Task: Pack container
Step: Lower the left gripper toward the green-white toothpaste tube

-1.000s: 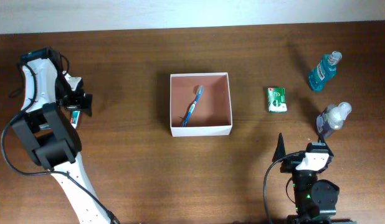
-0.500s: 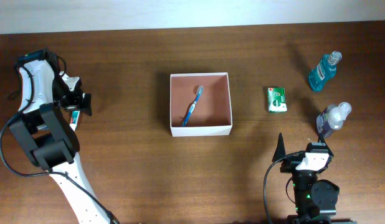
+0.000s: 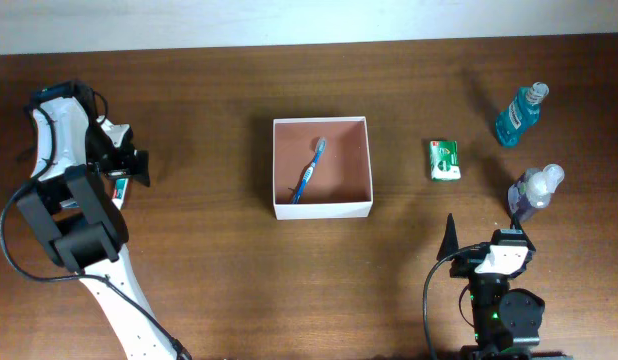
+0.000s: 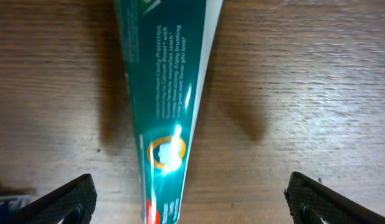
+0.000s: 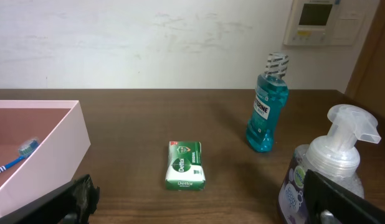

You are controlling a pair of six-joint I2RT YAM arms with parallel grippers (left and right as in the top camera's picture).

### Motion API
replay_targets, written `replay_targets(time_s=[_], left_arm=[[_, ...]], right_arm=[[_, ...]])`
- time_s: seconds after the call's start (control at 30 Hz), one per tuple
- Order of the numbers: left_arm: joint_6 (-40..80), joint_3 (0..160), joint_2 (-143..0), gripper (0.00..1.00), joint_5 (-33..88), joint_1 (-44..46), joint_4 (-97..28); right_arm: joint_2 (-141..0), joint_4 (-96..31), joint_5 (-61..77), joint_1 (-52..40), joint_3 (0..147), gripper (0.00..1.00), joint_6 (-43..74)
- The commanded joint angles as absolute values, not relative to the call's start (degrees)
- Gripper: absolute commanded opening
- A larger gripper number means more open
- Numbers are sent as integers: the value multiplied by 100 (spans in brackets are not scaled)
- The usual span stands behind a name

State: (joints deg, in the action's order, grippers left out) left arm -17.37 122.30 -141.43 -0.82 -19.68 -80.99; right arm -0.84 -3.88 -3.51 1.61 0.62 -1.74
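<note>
The container (image 3: 322,205), a shallow white-walled box with a reddish-brown floor, sits mid-table with a blue toothbrush (image 3: 309,170) inside; its corner (image 5: 52,140) shows in the right wrist view. At the far left my left gripper (image 3: 125,168) hangs open over a teal toothpaste tube (image 4: 161,93) lying flat on the wood. The tube runs between the spread fingertips (image 4: 71,200), nearer the left one and touching neither. My right gripper (image 3: 485,228) is open and empty at the front right, facing a green soap packet (image 5: 185,165).
On the right stand a blue mouthwash bottle (image 3: 519,113) and a purple pump bottle (image 3: 534,190), the pump bottle (image 5: 332,171) close beside my right finger. The green packet (image 3: 445,159) lies between them and the container. Bare wood surrounds the box.
</note>
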Motion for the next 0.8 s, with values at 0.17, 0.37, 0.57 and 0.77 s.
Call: replay_targets(time_s=[0.17,0.37,0.57,0.77], left_arm=[[-1702,12180,-14276,98,23,-2021,-8121],[-1702,12180,-14278,93,25,-2021,-8156],[-1702,12180,-14278,83,21,-2021,-8141],[-1699,12180,-14282,83,-93,-2021,-8138]], right_arm=[[-43,-429,-360,113,32,98,-169],[-43,-429,-360,113,32,98,-169],[-43,-429,-360,113,32,98,-169],[-43,-429,-360,113,32,98,-169]])
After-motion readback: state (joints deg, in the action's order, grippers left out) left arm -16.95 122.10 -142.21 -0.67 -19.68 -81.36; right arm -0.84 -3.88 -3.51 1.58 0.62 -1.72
